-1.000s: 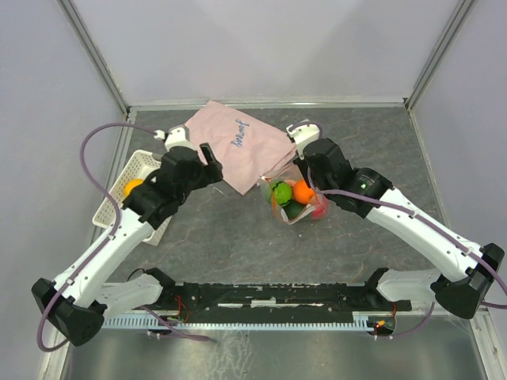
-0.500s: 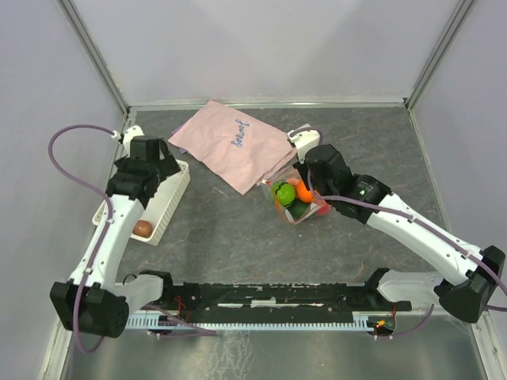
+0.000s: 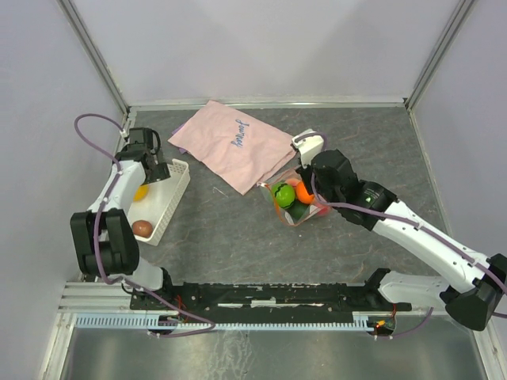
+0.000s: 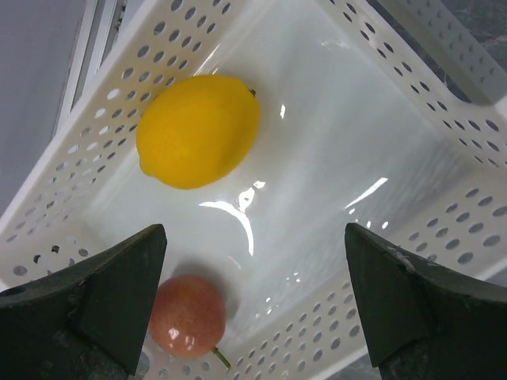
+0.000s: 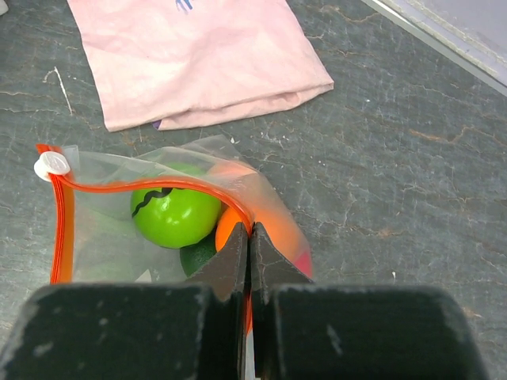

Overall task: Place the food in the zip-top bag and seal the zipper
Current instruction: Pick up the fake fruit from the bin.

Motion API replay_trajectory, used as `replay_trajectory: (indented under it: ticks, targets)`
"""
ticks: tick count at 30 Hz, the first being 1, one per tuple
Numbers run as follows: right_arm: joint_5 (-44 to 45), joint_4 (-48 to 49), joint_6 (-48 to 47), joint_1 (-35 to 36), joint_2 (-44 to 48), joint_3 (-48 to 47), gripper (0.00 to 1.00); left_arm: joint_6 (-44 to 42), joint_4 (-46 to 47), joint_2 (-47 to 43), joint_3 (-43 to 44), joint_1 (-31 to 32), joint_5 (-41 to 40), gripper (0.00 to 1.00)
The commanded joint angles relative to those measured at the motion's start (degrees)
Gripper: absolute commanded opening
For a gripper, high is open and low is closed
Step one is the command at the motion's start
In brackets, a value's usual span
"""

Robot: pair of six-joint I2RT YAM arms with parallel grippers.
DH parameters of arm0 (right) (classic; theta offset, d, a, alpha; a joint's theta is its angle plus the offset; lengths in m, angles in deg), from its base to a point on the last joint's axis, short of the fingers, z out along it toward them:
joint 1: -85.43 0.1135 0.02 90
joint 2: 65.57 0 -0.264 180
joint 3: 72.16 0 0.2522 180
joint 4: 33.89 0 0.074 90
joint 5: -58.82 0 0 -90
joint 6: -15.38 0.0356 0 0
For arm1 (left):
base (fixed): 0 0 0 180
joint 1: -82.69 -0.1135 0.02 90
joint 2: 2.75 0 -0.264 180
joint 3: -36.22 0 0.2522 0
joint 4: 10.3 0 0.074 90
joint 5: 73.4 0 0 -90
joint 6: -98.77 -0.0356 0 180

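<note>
The clear zip-top bag [image 3: 295, 203] lies mid-table with a bright green fruit [image 3: 283, 193], an orange one [image 3: 305, 194] and a red one inside. My right gripper [image 5: 250, 231] is shut on the bag's red-orange zipper strip [image 5: 142, 185], next to the green fruit [image 5: 174, 215]; a white slider [image 5: 52, 165] sits at the strip's far corner. My left gripper [image 4: 252, 297] is open and empty over the white basket [image 4: 412, 190], above a yellow fruit [image 4: 198, 131] and a peach fruit [image 4: 187, 313]. In the top view the left gripper [image 3: 146, 162] hangs over the basket [image 3: 170, 202].
A pink cloth with blue writing [image 3: 234, 142] lies behind the bag, also in the right wrist view [image 5: 190, 55]. The basket stands at the table's left edge by the wall. Grey walls enclose the table on three sides.
My left arm has swung from the middle back left to the basket and now hangs over it. The right gripper stays shut on the bag's rim, shifted slightly.
</note>
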Motion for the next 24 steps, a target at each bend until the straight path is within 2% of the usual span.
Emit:
replay_trajectory:
  ticks: [1, 7, 10, 17, 24]
  targets:
    - [-1.76, 4.21, 0.28, -0.44, 2.26, 0.24, 0.02, -6.71, 2.38, 3.93, 5.55, -0.88, -4.09, 0.99]
    - [-1.15, 4.56, 0.13, -0.53, 3.39, 1.09, 0.02, -9.0, 1.25, 12.57, 10.59, -2.07, -4.63, 0.99]
    - [-1.32, 4.88, 0.3, -0.63, 3.93, 1.5, 0.02, -8.82, 1.01, 15.4, 11.42, -3.69, -2.21, 0.99]
    - [-2.02, 5.41, 0.37, -0.7, 3.34, 1.74, 0.02, -9.03, 2.08, 18.11, 11.51, -6.64, 3.58, 1.0]
    - [-2.02, 5.71, 0.44, -0.88, 2.97, 2.03, 0.02, -8.59, 1.04, 19.84, 11.2, -6.88, 10.03, 0.98]
